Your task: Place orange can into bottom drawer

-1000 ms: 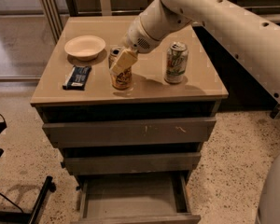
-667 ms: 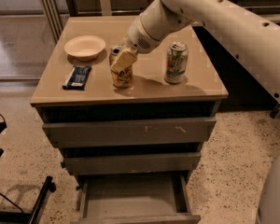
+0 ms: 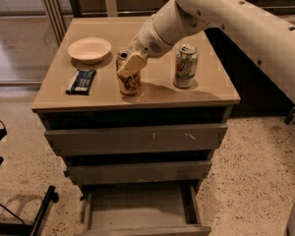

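Pincer [image 3: 131,65] at orange can [image 3: 129,83] (label illegible) on cabinet top [image 3: 157,93]

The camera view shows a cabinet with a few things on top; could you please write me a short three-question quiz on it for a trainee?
1. True or false: the bottom drawer is pulled open.
2. Where is the end effector? A: at the orange can on the cabinet top. B: at the white-and-green can. C: down inside the drawer.
3. Name the item that lies just in front of the bowl.

Key: 1 true. 2 A. 3 the dark packet.
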